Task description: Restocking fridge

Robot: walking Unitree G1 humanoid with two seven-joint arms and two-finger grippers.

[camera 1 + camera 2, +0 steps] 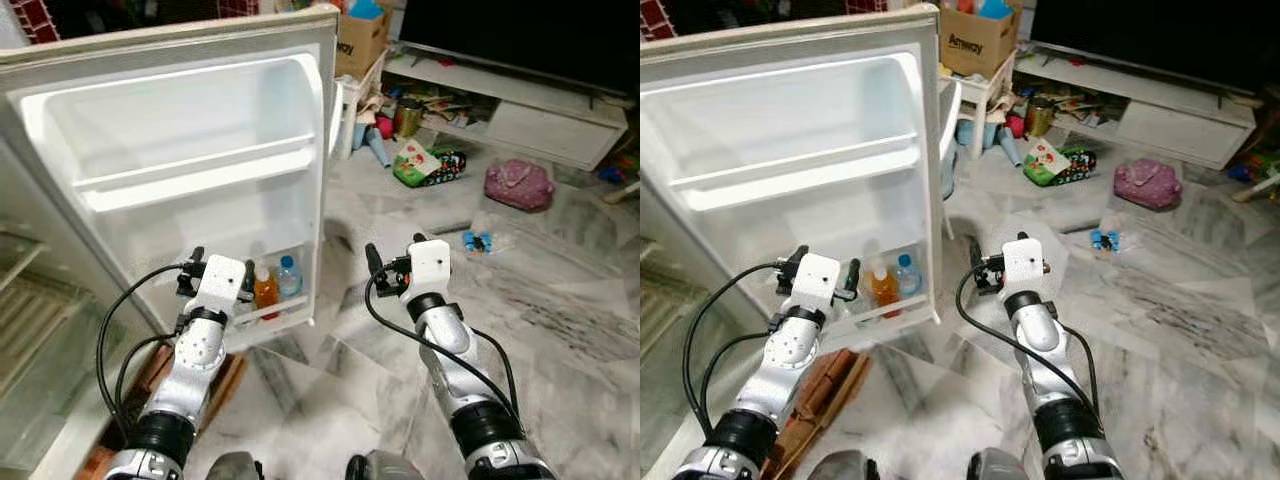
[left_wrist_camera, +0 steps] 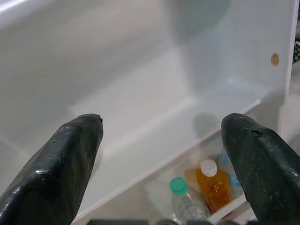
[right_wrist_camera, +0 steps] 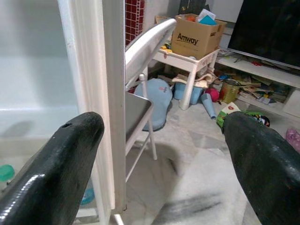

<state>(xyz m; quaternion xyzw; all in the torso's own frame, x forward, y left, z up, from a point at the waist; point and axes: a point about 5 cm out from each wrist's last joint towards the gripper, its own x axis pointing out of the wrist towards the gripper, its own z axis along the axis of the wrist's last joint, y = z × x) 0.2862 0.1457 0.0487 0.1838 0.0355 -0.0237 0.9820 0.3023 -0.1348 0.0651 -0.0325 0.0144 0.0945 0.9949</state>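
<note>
The fridge door (image 1: 200, 130) stands open, white inside, with two bare upper racks. Its bottom rack holds an orange juice bottle (image 1: 265, 288), a blue-capped water bottle (image 1: 289, 275) and a green-capped clear bottle (image 2: 180, 194). My left gripper (image 1: 223, 260) hovers just in front of that bottom rack, open, with nothing between its fingers. My right gripper (image 1: 395, 245) is open and empty too. It hangs over the marble floor just right of the door's outer edge (image 3: 110, 93).
A white folding chair (image 3: 145, 47) stands right behind the door. Beyond it are an Amway cardboard box (image 1: 360, 40), a low TV stand (image 1: 520, 110), a green packet (image 1: 415, 165) and a pink bag (image 1: 518, 183) on the floor. Fridge shelves (image 1: 30, 300) lie at left.
</note>
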